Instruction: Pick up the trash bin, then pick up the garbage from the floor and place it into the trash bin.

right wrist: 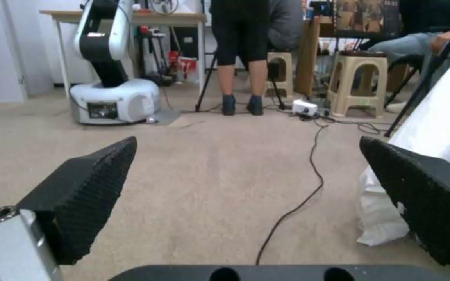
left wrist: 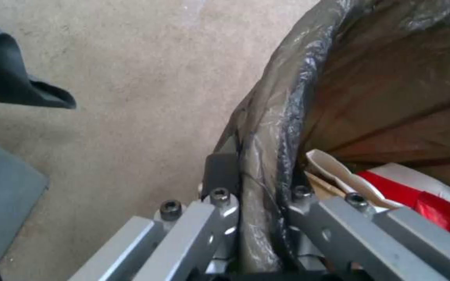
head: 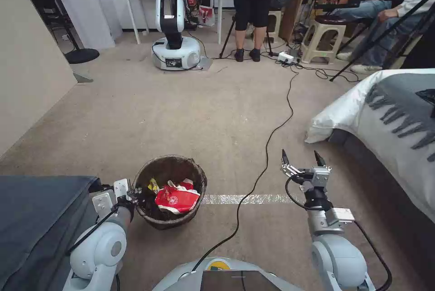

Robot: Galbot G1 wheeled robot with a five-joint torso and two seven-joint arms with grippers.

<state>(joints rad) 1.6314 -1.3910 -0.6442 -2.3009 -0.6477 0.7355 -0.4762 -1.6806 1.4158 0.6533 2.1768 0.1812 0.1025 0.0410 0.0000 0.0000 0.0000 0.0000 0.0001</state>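
Left hand [head: 134,195] was pinching the trash bin [head: 170,191] at its near-left rim; the bin sat low in front of the robot, left of centre over the beige carpet [head: 190,114]. Head view couldn't settle whether the bin touched the floor.

Left wrist view gave the grip detail: rim and folded-over dark bag [left wrist: 266,164] sandwiched between the two fingers, one black pad [left wrist: 220,171] outside the wall, the other finger inside the bin. It also showed a crushed red-and-white paper cup [left wrist: 418,195] just inside the rim, with a brown scrap [left wrist: 324,187] beside it.

Head view showed more of the contents: the red-and-white cup [head: 177,198] on top and a yellow wrapper [head: 153,185] towards the left hand's side.

Right hand [head: 301,162] was spread wide, held clear to the right of the bin, gripping nothing. Right wrist view confirmed it: both textured black pads [right wrist: 87,195] far apart with bare carpet between them. That view also showed the black cable [right wrist: 308,187] running along the floor ahead and the white bedding [right wrist: 433,128] close on the right side.

In the head view the cable [head: 267,146] passed between the bin and the right hand. A strip of clear tape [head: 244,199] lay across the carpet just right of the bin. A grey bed [head: 398,118] stood at right.
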